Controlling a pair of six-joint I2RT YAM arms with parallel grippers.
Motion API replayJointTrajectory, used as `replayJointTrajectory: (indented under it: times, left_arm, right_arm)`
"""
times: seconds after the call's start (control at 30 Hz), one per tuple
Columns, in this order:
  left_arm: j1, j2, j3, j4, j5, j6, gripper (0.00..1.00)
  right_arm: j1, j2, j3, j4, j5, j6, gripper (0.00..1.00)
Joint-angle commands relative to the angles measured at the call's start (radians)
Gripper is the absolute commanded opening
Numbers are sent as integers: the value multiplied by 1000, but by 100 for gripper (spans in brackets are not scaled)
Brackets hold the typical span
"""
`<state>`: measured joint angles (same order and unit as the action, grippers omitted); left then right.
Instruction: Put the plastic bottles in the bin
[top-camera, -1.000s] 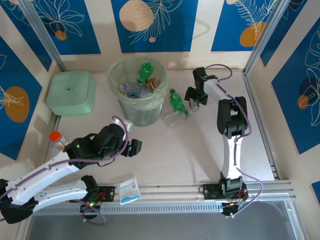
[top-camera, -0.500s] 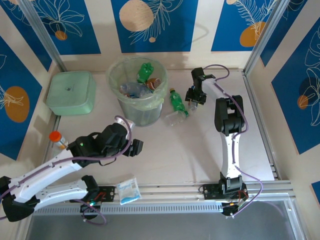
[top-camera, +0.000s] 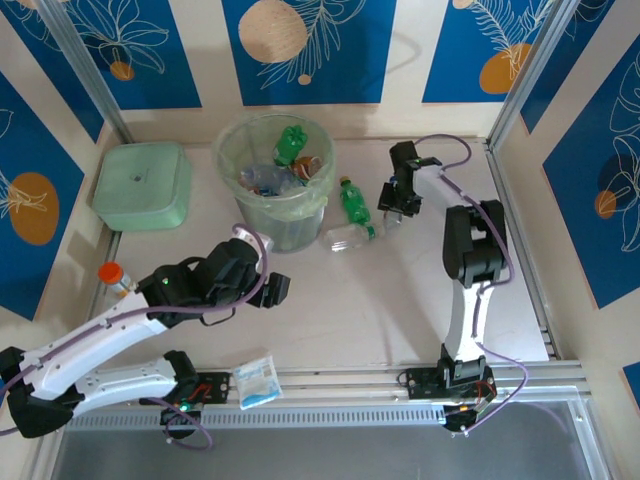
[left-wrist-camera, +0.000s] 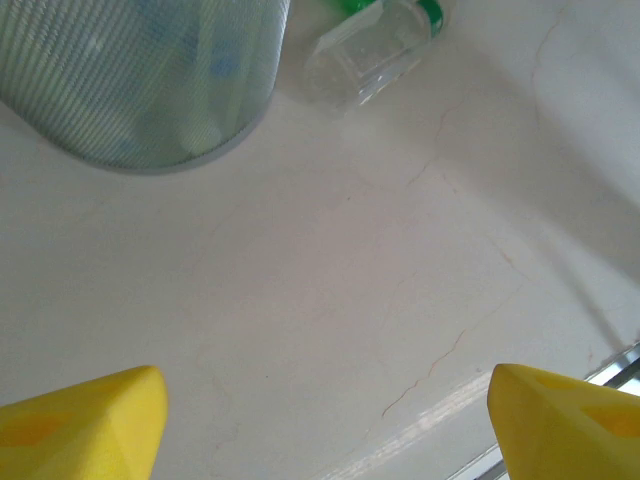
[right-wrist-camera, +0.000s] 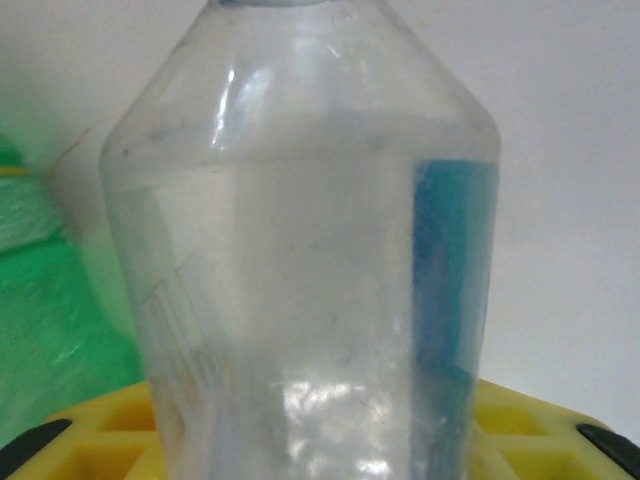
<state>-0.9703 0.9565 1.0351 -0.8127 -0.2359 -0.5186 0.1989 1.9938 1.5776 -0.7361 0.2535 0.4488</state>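
Overhead, the bin (top-camera: 280, 230) stands far centre, several bottles already inside. A green bottle (top-camera: 352, 203) and a clear bottle (top-camera: 348, 238) lie on the table just right of it, and an orange-capped bottle (top-camera: 112, 275) lies at the near left, so the task looks part done. The left gripper (top-camera: 278, 290) hovers near the bin's base, probably placed to go for the clear bottle. The right gripper (top-camera: 392, 205) is lowered just right of the green bottle. Left wrist: fingertips (left-wrist-camera: 100, 420) spread wide, nothing held; the bin and clear bottle (left-wrist-camera: 370, 55) are well ahead. Right wrist: a blue-labelled bottle (right-wrist-camera: 300, 250) stands right against the yellow gripper body, the green bottle (right-wrist-camera: 40, 300) to its left; whether the jaws clamp it cannot be told.
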Motion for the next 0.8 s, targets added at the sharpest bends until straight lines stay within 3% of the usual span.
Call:
replayJointTrajectory:
  times: [0.0,0.17,0.43,0.57,0.77]
  left_arm:
    - [13,2,99,-36,6,3,84]
    - [25,49,246,-72,38,6,84]
    - [58,154,463,-122,127,52,84]
    - [128,239,544,-136,219,77,86]
    - [167,299,583,-74,338,89,94]
  right_arm:
    - [33,-200,-75,40,8,14,45]
    - [99,-492,-256,87,-23,25,44]
    - [265,-892,-460,165,-184,4,42]
    - [403,-980,-457,170,-232,-33,42]
    - [575,-963,-404,146,-221,-67,42]
